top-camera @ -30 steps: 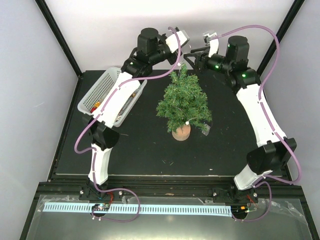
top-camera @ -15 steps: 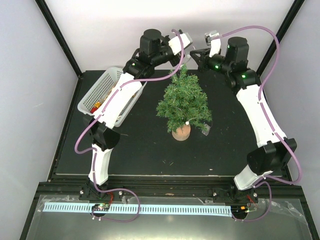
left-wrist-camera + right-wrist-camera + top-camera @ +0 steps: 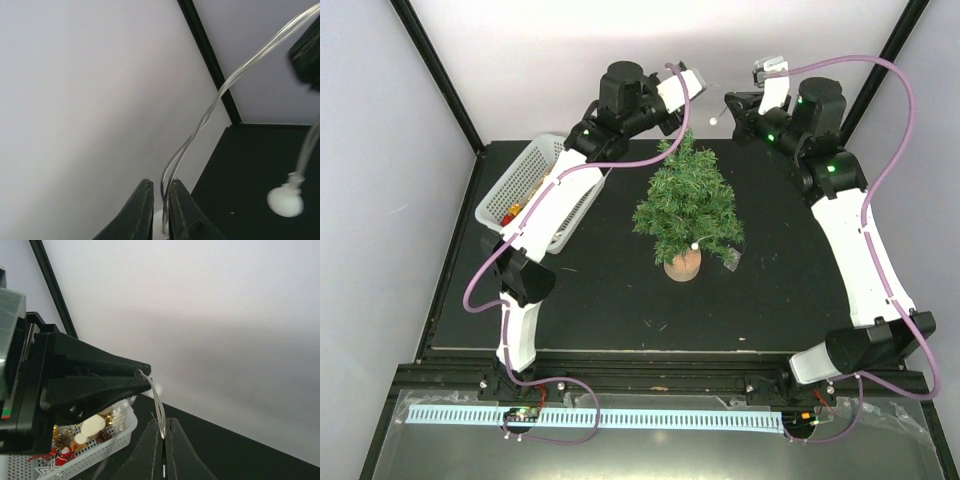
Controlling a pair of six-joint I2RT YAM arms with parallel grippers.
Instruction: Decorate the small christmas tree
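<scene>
From above, the small christmas tree point(image 3: 688, 205) stands upright on its wooden base near the middle of the dark surface point(image 3: 600, 290). The white basket point(image 3: 505, 190) lies to its left. Both arms are raised past the treetop, with the left claw point(image 3: 700, 88) and right claw point(image 3: 730, 103) close together and a light string point(image 3: 716, 120) hanging between them.

At the left wrist, the left claw point(image 3: 159, 186) shows only a narrow slit. The clear wire of the string point(image 3: 220, 92) drops into that slit, but I cannot tell whether it is pinched. One white bulb point(image 3: 285, 201) dangles off to the right.

At the right wrist, the right claw point(image 3: 163, 426) is closed tight on the wire point(image 3: 156, 400), just below the tip of the left claw point(image 3: 142, 372). The basket point(image 3: 107, 445) of ornaments lies beneath.

This looks like the string being drawn out between the two claws above the tree. To do it well, both claws should keep a firm pinch. The arms should draw apart gently so the thin wire neither slips nor snags. The string should be lowered onto the top branches from directly above, with the loose bulb kept out of the needles until it is placed.
</scene>
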